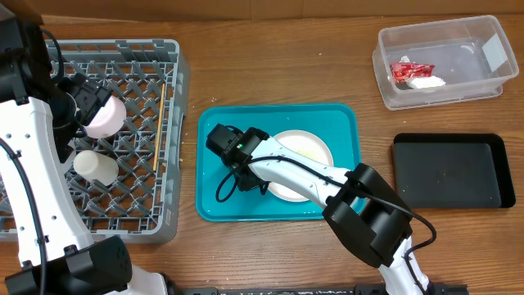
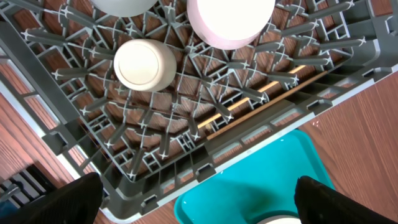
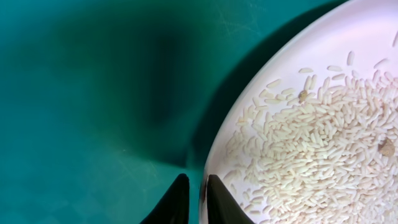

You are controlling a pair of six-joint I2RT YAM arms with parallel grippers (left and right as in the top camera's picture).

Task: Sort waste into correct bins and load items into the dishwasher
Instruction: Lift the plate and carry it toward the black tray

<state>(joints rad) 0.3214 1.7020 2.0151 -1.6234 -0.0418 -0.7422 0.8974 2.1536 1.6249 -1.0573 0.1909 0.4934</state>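
The right gripper (image 3: 196,188) straddles the rim of the white round plate (image 3: 289,59), strewn with small white rice-like crumbs (image 3: 311,149), on the teal plastic tray (image 1: 344,123) at frame centre; the left gripper (image 2: 202,199), spread wide, hangs over the square grey lattice dish rack (image 1: 176,82) at left; in it stand a white cup (image 1: 94,166) and a pale bowl (image 1: 106,117), wooden chopsticks (image 1: 160,127) beside; right, a shallow black rectangular tray (image 1: 449,170); upper right, a clear plastic tub (image 1: 446,37) with a crinkled red foil wrapper (image 1: 405,70) and crumpled white tissue (image 1: 426,82).
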